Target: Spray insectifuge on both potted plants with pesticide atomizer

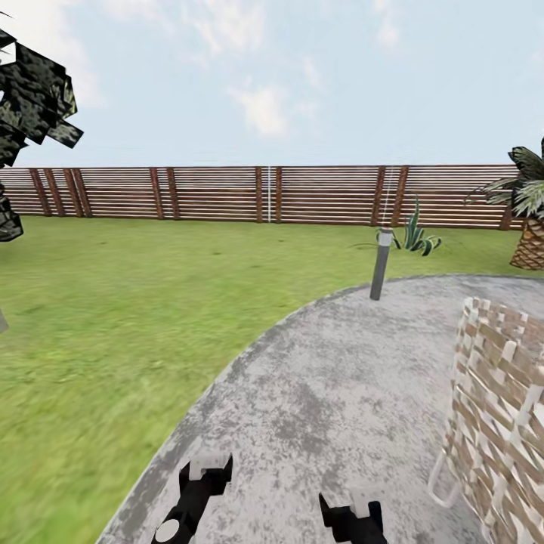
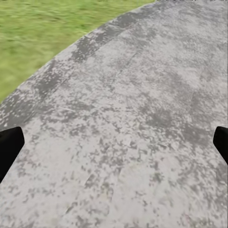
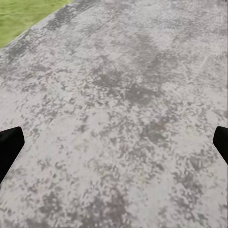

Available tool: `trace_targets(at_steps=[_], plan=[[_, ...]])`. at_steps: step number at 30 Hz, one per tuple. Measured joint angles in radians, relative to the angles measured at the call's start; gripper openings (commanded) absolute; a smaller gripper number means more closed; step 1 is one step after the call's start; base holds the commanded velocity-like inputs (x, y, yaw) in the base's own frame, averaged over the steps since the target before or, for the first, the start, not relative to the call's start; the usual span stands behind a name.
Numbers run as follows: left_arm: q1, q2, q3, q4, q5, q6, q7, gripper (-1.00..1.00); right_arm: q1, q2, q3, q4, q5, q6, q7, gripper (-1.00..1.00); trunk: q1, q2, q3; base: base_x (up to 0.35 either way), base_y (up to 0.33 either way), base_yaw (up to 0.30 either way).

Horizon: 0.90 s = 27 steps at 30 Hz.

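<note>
The left gripper [image 1: 198, 483] and the right gripper [image 1: 350, 514] hang low at the near edge, just above the grey patio [image 1: 325, 393]. Both are spread wide and hold nothing. In each wrist view the black fingers [image 2: 9, 149] sit far apart at the two sides, with bare mottled stone between them [image 3: 9, 147].

A wicker seat [image 1: 499, 408] stands on the patio at the near right.

The patio curves away to the far right. Green lawn [image 1: 121, 317] lies to its left and beyond it. A grey lamp post [image 1: 381, 264] stands upright at the far rim of the patio. Just behind it, a spiky plant [image 1: 415, 234] grows in the grass. A palm [image 1: 530, 219] stands at the far right.

A dark tree [image 1: 30, 106] shows at the far left. A brown slatted fence [image 1: 264, 194] runs across the far end of the garden.
</note>
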<state>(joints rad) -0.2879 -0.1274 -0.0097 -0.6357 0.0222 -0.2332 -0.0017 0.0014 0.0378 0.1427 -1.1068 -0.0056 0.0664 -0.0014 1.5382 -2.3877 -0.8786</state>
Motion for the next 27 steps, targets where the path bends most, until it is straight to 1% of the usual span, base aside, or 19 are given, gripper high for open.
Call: trace_targets(at_steps=[27], plan=[[0.0, 0.0, 0.0, 0.0, 0.0, 0.0, 0.0, 1.0, 0.0, -0.001, 0.0, -0.001, 0.001, 0.002, -0.003, 1.0, 0.0, 0.0, 0.0, 0.333, 0.14, 0.0]])
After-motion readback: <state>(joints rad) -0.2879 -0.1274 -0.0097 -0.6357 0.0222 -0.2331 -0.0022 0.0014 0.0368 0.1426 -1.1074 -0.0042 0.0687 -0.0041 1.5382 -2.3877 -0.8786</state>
